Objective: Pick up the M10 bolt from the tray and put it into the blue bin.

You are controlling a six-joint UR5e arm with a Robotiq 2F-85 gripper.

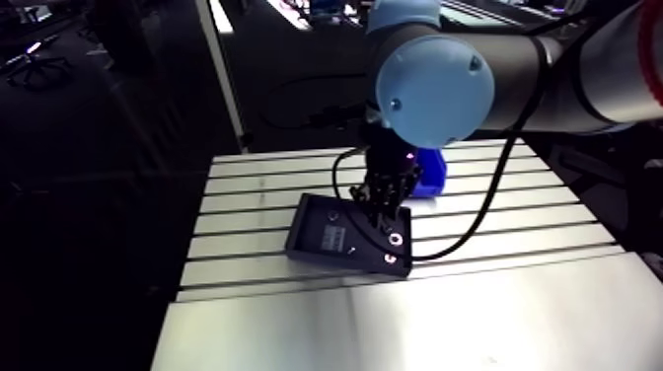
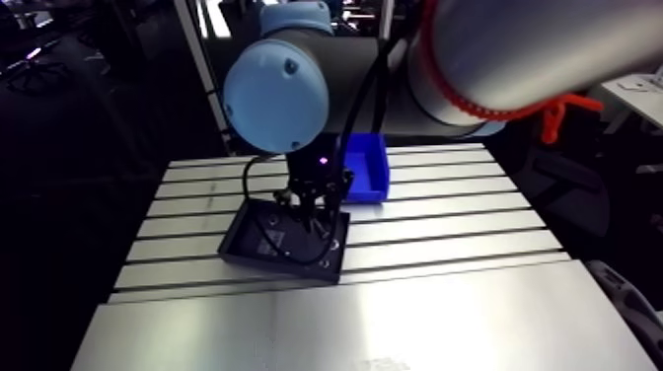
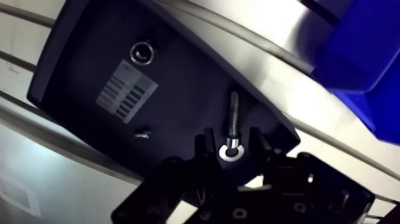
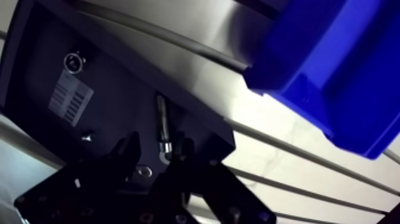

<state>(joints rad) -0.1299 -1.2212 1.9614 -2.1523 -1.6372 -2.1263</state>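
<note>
tray (image 3: 77,53) near blue bin (image 3: 363,53), bare table (image 3: 262,36) between

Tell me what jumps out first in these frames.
The gripper is down in the black tray, its open fingers straddling the head of the bolt that lies flat there. The blue bin stands on the slotted table just beyond the tray, apart from it. A white label sits on the tray floor.

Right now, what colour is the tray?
The tray is black, with a pale striped label, best seen in the wrist view.
</note>
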